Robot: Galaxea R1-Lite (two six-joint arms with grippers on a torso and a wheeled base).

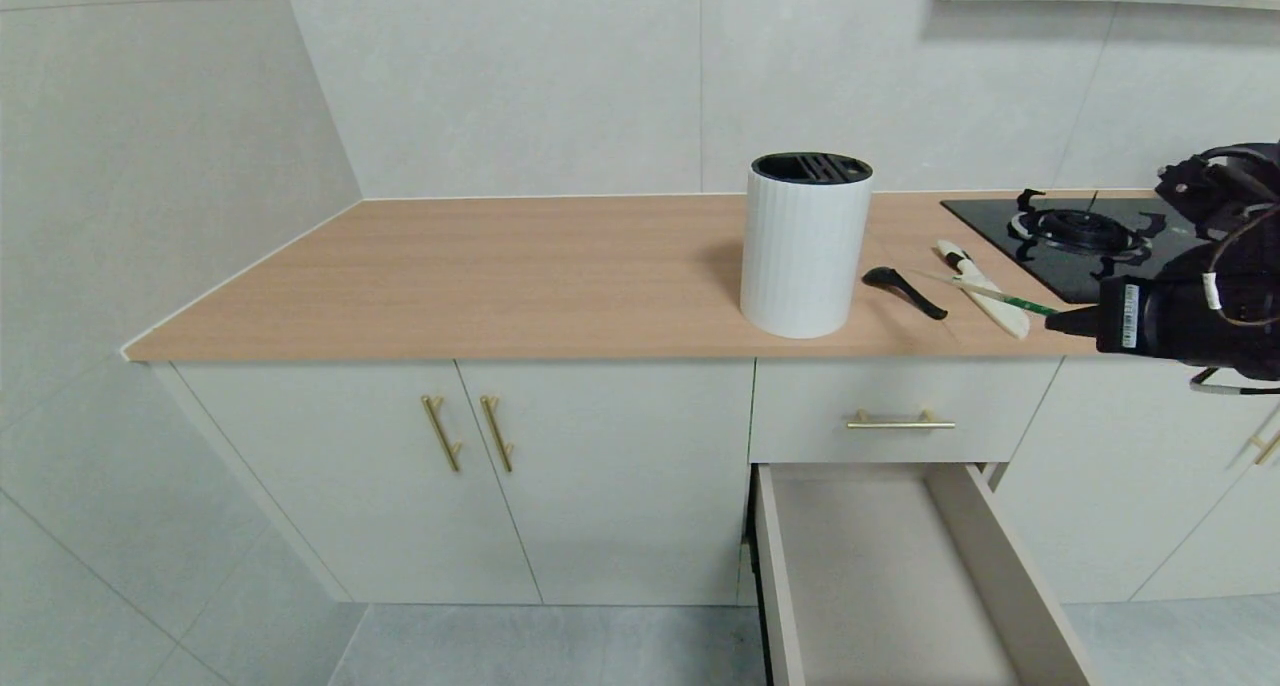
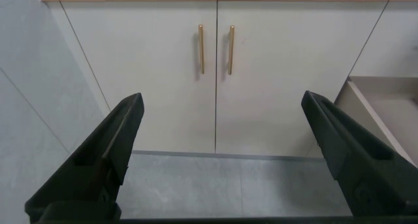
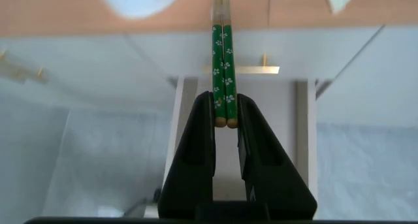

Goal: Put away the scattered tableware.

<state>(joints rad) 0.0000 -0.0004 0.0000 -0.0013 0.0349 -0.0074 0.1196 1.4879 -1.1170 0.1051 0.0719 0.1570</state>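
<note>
**Chopsticks clamped in right gripper at the counter's front edge**

Right gripper (image 3: 226, 123) has its jaws closed on the butt ends of a pair of green chopsticks (image 3: 222, 61). The sticks lie side by side between the two black fingers (image 3: 196, 145). In the head view the same gripper (image 1: 1075, 322) sits at the front right of the counter (image 1: 500, 276). The chopsticks (image 1: 1030, 306) point away from it, inward over the wood. Their thin tips cross a white utensil (image 1: 1000, 311) that lies flat there.

Just left of that utensil lies a black spoon (image 1: 905, 291), also flat on the wood. Beside the spoon stands a white ribbed holder (image 1: 805, 256), upright, with a black slotted top. A black hob (image 1: 1080, 236) is set into the counter behind the gripper.

Below the counter, under the holder and spoon, a closed drawer with a gold handle (image 1: 900, 424) sits above an open drawer (image 1: 960, 526) pulled well out.

Left gripper (image 2: 222, 159) hangs low with its jaws spread wide and nothing between them. It faces a pair of cabinet doors (image 2: 215, 87) with two upright gold handles.
</note>
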